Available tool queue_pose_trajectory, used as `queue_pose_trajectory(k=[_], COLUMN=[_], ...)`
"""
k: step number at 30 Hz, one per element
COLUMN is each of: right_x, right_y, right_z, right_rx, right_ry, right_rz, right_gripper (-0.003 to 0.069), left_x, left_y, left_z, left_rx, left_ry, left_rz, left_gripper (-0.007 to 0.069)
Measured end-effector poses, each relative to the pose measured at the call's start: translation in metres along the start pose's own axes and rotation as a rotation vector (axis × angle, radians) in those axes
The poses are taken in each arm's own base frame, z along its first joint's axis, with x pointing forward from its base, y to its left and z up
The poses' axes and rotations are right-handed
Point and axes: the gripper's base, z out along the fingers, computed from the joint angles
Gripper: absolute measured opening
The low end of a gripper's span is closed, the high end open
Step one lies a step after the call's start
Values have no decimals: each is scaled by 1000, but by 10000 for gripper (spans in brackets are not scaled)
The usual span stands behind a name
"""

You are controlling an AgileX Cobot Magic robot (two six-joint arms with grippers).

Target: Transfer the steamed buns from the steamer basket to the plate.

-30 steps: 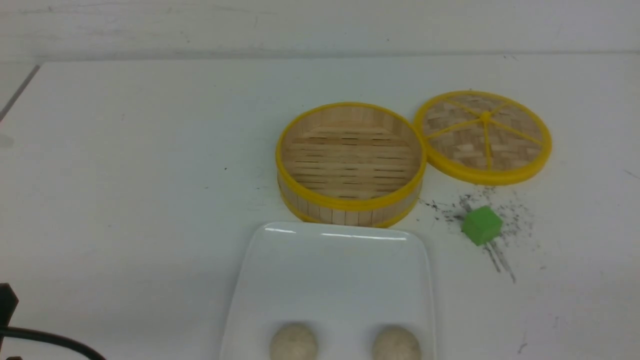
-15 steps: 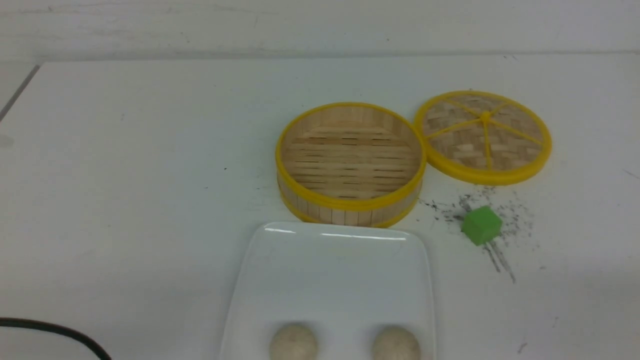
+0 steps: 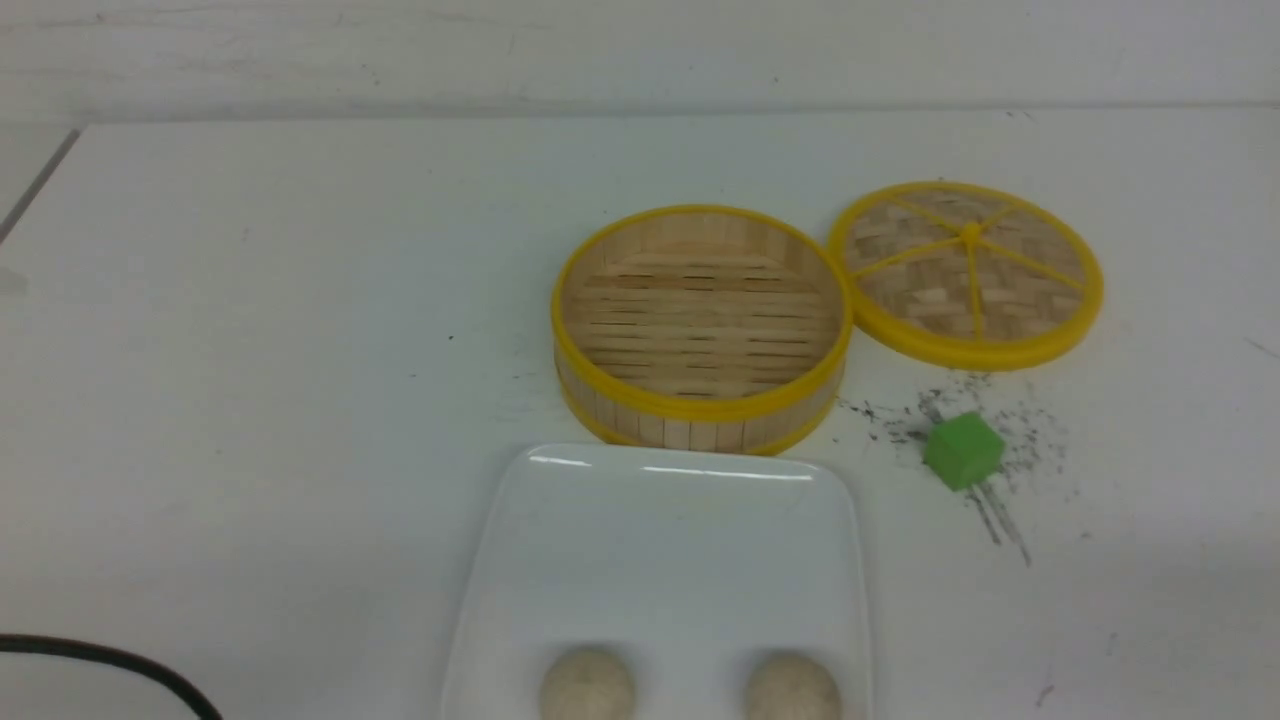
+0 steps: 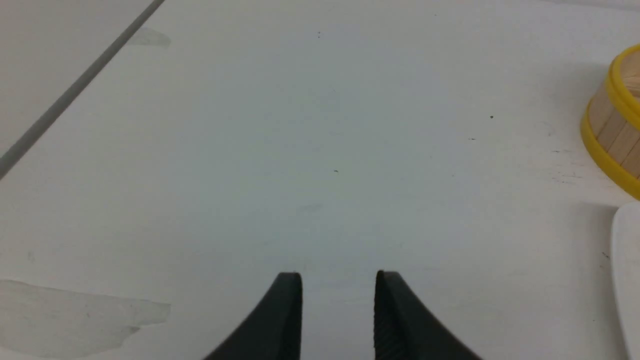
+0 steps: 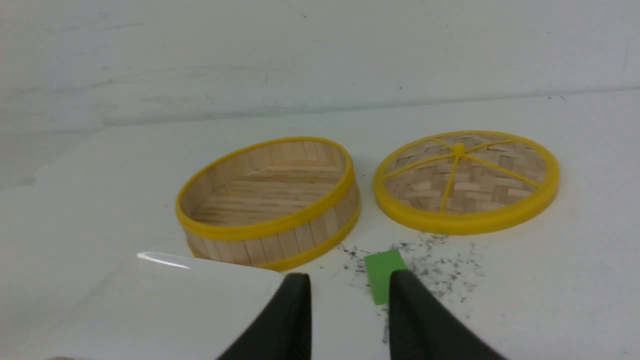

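Note:
Two cream steamed buns, one on the left (image 3: 587, 685) and one on the right (image 3: 792, 688), lie side by side on the near end of the white plate (image 3: 660, 540). Behind the plate stands the steamer basket (image 3: 700, 325), with only its slatted floor showing inside. Neither arm shows in the front view. In the left wrist view my left gripper (image 4: 338, 275) is open over bare table, with the basket's wall (image 4: 612, 135) far to one side. In the right wrist view my right gripper (image 5: 349, 277) is open with nothing between its fingers, held back from the plate's corner (image 5: 200, 295) and the basket (image 5: 270, 200).
The flat woven lid (image 3: 965, 272) lies to the right of the basket. A green cube (image 3: 963, 450) sits among dark specks on the table, right of the plate. A black cable (image 3: 110, 665) crosses the near left corner. The table's left edge (image 3: 40, 180) runs at the far left.
A dark part of the left arm at the near left edge has drawn out of the front view; only the cable is left there. Buns, basket and plate have not moved.

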Motion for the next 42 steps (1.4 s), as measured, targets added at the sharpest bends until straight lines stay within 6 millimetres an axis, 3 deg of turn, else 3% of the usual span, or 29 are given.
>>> queue_pose_trajectory(k=[7, 8, 10, 16, 20, 28, 42], right_x=[47, 61, 67, 69, 79, 82, 79], right_y=[-17, -22, -24, -26, -28, -28, -46], right_z=[23, 28, 30, 30, 29, 28, 22], right_rx=[70, 82, 89, 102, 113, 117, 463], right_ry=[43, 44, 33, 41, 158, 195, 159], right_rz=[-161, -219, -279, -333, -230, -201, -137], right_gripper=[243, 243, 243, 243, 243, 243, 243], left_x=[0, 0, 0, 0, 0, 0, 0], left_y=[0, 0, 0, 0, 0, 0, 0], left_z=[0, 0, 0, 0, 0, 0, 0], left_rx=[-1, -1, -1, -1, -1, -1, -1], left_ry=[1, 1, 1, 1, 0, 0, 0], left_rz=[0, 0, 0, 0, 0, 0, 0], left_gripper=[240, 240, 240, 240, 240, 240, 240])
